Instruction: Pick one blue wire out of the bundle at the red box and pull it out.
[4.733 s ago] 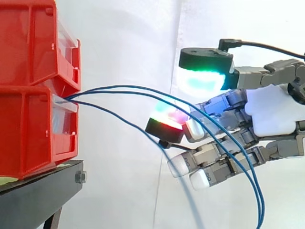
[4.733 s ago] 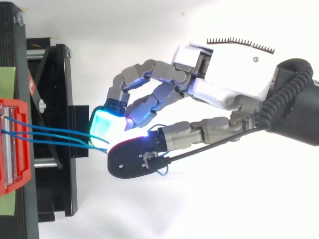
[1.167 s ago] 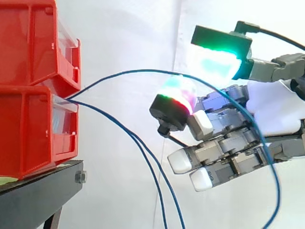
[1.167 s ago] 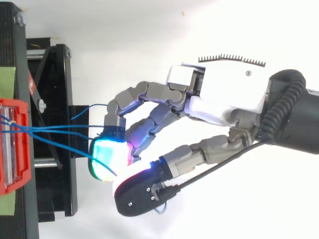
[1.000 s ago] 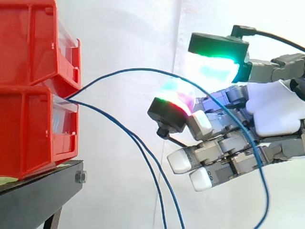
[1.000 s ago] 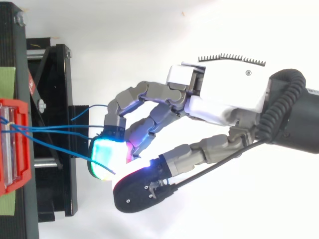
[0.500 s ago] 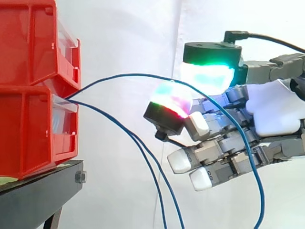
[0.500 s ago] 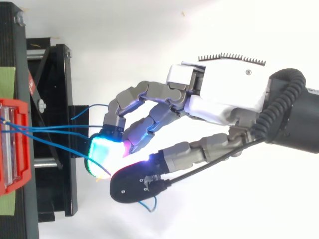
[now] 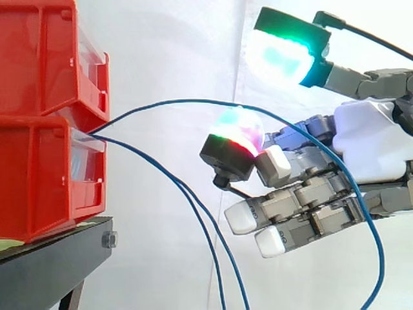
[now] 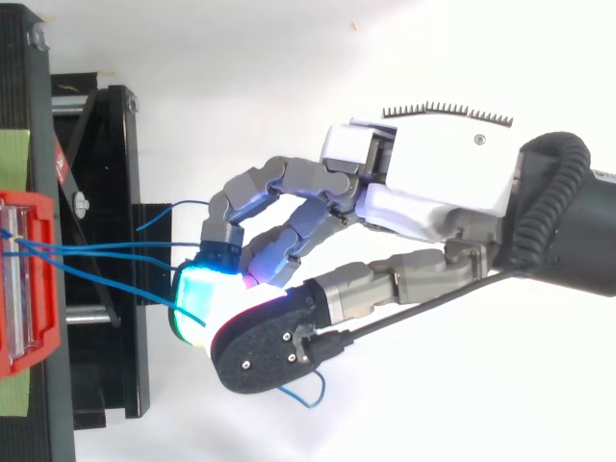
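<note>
Now the hand [image 9: 371, 152], at 3 o'clock, is spread, its thumb high above the fingers, pinching nothing. One blue wire [image 9: 181, 101] leaves the red box [image 9: 39, 174] at 9 o'clock and arches over a glowing fingertip [image 9: 235, 132]. It looks thin, light, bendy and slippery, so pinch it tight on that arch.

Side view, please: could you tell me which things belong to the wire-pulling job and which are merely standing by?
Belong to the job:
- blue wires
- lower red box, where they start
- hand, open, one wire arching over a fingertip

Standing by:
- upper red box
- black stand
- white curtain
</note>
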Robot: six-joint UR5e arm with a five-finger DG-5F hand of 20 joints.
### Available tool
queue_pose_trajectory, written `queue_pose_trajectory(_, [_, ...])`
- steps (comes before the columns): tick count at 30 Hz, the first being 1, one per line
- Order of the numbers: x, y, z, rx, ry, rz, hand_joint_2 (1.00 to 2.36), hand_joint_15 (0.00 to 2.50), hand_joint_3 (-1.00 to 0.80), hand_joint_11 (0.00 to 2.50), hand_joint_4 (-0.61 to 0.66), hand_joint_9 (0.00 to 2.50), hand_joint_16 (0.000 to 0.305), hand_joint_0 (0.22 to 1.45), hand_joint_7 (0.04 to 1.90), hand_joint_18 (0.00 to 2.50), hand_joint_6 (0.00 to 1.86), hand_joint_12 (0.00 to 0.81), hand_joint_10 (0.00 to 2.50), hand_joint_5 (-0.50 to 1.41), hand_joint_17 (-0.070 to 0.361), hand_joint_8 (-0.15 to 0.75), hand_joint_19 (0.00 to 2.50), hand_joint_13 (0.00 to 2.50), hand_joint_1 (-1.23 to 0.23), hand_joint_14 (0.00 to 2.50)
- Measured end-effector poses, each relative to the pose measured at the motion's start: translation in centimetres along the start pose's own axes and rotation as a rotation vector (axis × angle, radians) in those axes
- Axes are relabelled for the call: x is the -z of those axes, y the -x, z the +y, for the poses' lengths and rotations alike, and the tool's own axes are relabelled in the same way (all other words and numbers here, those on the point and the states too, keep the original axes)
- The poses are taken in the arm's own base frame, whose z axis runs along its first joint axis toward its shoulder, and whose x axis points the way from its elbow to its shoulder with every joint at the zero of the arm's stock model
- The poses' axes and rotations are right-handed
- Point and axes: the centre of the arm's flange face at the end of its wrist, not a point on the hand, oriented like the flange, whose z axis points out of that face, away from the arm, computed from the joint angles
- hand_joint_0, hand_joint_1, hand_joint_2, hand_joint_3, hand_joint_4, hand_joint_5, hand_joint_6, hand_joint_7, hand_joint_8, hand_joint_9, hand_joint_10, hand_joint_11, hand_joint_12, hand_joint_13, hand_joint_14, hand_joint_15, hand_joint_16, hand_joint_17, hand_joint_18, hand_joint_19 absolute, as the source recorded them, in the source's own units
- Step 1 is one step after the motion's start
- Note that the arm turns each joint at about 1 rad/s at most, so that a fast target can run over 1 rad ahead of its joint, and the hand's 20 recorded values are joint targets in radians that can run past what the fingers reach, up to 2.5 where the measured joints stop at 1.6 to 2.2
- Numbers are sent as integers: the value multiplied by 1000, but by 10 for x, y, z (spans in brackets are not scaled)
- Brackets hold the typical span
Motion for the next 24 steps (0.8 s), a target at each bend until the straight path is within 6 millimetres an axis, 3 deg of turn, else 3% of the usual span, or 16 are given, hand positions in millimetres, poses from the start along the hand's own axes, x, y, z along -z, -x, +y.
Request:
queue_pose_trajectory(11, [0,-1,0,4,1,1,1000,353,-500,795,278,951,56,412,970,637,914,469,11,-135,126,407,383,710,-940,9])
queue_pose_trajectory(24, [0,0,0,0,0,2,1000,357,-500,797,259,954,54,444,985,667,908,455,13,-114,122,393,375,696,-989,10])
